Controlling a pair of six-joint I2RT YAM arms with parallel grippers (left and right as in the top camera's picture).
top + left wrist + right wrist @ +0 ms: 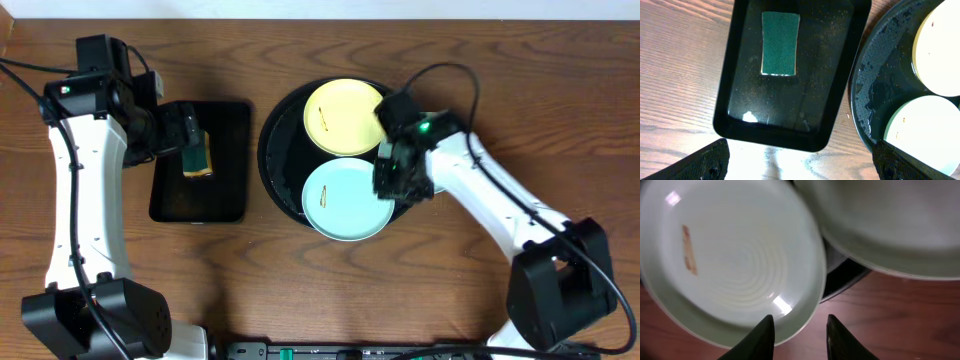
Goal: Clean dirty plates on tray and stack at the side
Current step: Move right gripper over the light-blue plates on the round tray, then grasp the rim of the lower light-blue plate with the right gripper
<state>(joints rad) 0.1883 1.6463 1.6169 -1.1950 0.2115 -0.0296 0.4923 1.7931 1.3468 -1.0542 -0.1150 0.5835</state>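
On the tray (272,165), the mint plate's (350,205) smear (322,198) lies nearly straight front to back.

A brown wood-grain tabletop (330,290) fills nearly the whole overhead view, its grain running left to right. Along the far edge runs a thin pale strip (400,3), perhaps a wall or the floor beyond; too little shows to tell. Light falls from above: a bright glare patch (785,159) sits on the wood in the left wrist view.
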